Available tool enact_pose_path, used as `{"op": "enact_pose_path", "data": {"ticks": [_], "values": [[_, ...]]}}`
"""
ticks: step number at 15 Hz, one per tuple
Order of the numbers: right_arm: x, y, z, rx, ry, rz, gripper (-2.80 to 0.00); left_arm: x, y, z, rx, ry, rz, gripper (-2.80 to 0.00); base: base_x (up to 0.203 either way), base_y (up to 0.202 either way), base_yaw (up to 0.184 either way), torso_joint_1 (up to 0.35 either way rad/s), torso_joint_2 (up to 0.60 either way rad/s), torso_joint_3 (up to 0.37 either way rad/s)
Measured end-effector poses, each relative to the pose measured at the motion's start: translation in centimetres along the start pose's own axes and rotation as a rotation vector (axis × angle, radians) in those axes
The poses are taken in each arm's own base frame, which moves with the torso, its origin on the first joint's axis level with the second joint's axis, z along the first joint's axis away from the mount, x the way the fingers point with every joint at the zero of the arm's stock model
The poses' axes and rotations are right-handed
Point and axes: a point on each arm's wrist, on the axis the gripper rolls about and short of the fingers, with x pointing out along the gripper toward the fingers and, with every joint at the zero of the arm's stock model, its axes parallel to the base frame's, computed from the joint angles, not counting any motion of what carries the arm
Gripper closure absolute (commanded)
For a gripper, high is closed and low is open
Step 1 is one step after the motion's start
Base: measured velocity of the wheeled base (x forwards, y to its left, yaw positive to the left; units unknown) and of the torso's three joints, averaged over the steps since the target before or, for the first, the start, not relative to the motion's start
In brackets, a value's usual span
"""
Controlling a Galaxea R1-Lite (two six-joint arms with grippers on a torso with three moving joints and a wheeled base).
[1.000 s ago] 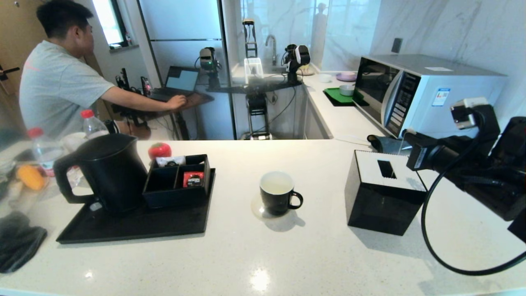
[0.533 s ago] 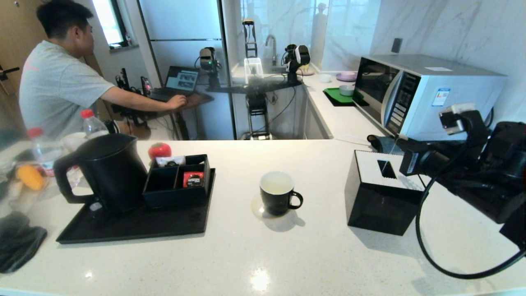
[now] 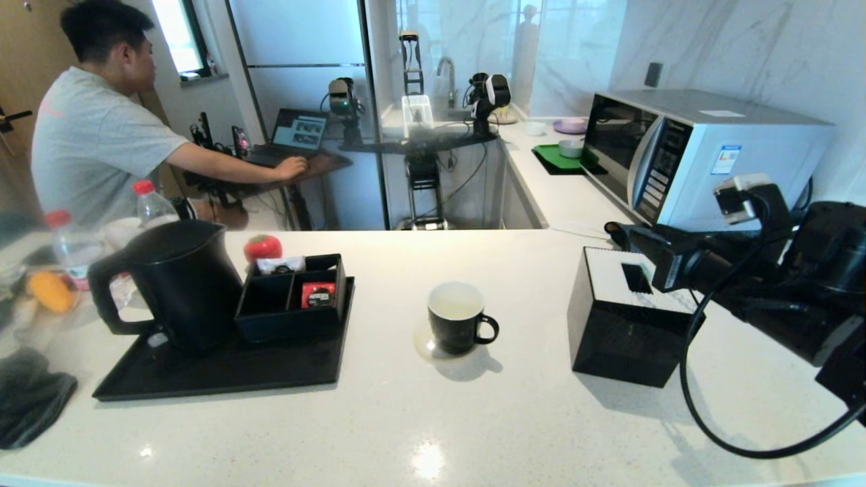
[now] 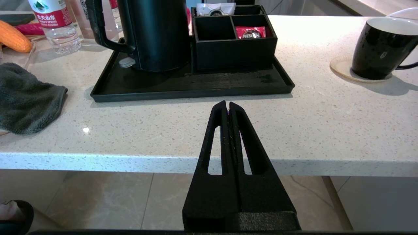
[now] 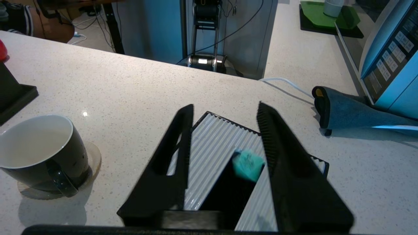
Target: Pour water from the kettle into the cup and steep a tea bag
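Now the right pincer (image 5: 225,114), parted and empty, hangs over the tissue box (image 3: 626,325); next it must draw back.

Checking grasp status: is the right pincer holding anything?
No: the right pincer is open above the black tissue box, with nothing between its fingers.

Red sachet (image 4: 250,32) reads "NESCAFE", probably; bottle label (image 4: 51,14) characters read "农夫山泉".

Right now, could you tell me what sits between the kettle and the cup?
In the head view, the black compartment box sits between the kettle and the cup, then bare counter.
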Motion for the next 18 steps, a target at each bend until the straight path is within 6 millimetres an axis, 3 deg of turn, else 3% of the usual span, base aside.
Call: {"op": "enact_pose_path", "data": {"ticks": [5,11,12,18], "values": [[0.0,-0.8,0.1,-0.016,-0.004,-0.031,-2.8,0.0,0.0,0.0,0.0,0.0,0.001,0.0,0.0,0.0,0.0,0.0,0.0,0.0],[-1.9,-4.3,2.0,-0.153,-0.069,-0.177,-2.8,0.0,0.0,0.0,-0.001,0.0,0.0,0.0,0.0,0.0,0.0,0.0,0.0,0.0],[-2.4,-4.4,2.5,-0.159,-0.096,-0.187,0.0,0.0,0.0,0.0,0.0,0.0,0.0,0.0,0.0,0.0,0.0,0.0,0.0,0.0],[-5.8,-4.3,5.8,-0.176,-0.225,-0.219,0.0,0.0,0.0,0.0,0.0,0.0,0.0,0.0,0.0,0.0,0.0,0.0,0.0,0.0]]}}
